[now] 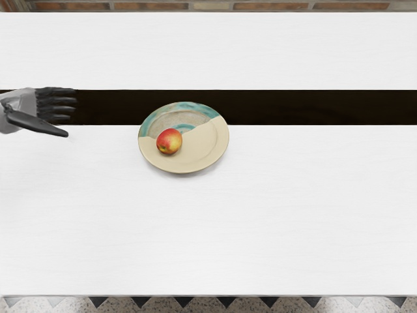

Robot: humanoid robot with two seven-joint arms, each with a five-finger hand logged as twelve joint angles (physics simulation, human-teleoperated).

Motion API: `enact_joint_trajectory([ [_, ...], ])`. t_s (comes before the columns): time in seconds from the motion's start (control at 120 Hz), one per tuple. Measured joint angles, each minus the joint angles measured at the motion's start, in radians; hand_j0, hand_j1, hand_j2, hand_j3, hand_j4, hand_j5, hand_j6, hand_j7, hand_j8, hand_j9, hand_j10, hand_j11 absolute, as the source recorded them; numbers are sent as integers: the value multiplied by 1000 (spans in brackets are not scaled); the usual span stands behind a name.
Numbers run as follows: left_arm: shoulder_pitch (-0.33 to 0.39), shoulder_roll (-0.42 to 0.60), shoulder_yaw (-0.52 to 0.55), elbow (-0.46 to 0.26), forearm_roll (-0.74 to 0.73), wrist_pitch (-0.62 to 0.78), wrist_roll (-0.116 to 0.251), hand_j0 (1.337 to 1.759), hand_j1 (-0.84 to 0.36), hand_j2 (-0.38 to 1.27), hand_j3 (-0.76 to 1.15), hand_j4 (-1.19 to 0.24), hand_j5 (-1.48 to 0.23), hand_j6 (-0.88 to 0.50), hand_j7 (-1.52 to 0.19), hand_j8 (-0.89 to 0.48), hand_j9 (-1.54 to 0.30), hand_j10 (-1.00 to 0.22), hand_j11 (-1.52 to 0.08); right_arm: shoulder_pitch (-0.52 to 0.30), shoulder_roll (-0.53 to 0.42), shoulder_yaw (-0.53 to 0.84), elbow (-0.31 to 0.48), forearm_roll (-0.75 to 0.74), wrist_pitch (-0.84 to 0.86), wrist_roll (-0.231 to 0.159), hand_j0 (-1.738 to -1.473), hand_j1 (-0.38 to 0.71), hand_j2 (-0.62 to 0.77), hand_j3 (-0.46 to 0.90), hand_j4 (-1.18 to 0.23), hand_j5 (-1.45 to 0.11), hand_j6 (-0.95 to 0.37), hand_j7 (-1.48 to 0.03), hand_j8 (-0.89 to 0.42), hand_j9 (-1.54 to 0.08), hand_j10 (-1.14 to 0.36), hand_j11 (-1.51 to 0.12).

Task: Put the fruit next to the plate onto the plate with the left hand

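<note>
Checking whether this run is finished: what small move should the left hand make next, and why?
Probably draw the left hand back to rest: the apple already lies on the plate, and the hand is open, empty, well left of it.

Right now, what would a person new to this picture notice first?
The red-yellow apple draws the eye first; it lies on the beige and teal plate, left of its middle, near the middle of the table. Then the dark left hand at the picture's left edge, fingers spread, holding nothing, apart from the plate.

Apple [169,141] on plate [207,151], left hand [47,111] apart.
</note>
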Motion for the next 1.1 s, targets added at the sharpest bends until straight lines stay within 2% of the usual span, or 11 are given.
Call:
enact_joint_trajectory([
  [0.25,30,-5,-48,12,0,0,3,1658,54,52,0,-248,-321,-248,-321,-248,-321,-247,-321,0,0,0,0,0,0,0,-1658,-305,-7,0,-37,-47,-37,-47,-37,-47,-37,-47],
  [1.1,45,-6,-51,9,0,0,6,1658,55,52,0,-248,-321,-248,-321,-247,-321,-247,-321,0,0,0,0,0,0,0,-1658,-305,-7,0,-37,-47,-37,-47,-37,-47,-37,-47],
])
